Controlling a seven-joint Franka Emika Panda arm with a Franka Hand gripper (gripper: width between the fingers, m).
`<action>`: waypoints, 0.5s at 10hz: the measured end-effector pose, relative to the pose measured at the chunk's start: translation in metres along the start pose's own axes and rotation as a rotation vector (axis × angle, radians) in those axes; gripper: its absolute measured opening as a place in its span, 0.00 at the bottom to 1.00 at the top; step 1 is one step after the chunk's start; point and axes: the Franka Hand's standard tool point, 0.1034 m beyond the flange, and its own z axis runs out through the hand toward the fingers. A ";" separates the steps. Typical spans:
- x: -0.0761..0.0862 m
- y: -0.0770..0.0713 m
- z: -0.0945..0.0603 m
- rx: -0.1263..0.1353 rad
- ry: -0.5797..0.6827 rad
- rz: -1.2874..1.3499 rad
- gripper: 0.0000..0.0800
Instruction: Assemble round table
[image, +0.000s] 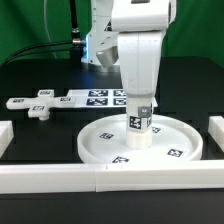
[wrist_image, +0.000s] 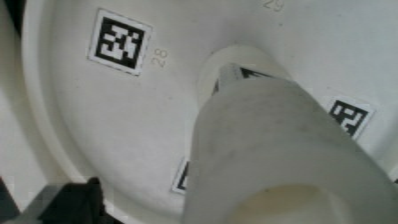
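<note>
the gripper (image: 140, 126) hangs with its jaws spread wide, straddling the upright leg (image: 139, 124) but not clamped on it. the leg stands at the hub of the round tabletop (image: 175, 139), which lies at six o'clock on the table against the border rail (image: 110, 178). leg fitting looks in hand; next, close and twist, or lift clear.

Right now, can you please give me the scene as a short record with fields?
disc: large white rimmed disc flat on the table, tags on it
leg: short white cylinder leg upright at the disc's centre
hand: the hand right over the leg, open; contact cannot be told
base piece: small flat piece to the exterior view's left
marker board: flat tagged board behind the disc
</note>
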 end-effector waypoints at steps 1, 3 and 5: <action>-0.001 0.000 0.000 0.000 -0.009 -0.043 0.81; -0.005 -0.001 0.001 0.003 -0.025 -0.176 0.81; -0.006 -0.003 0.003 0.008 -0.036 -0.232 0.81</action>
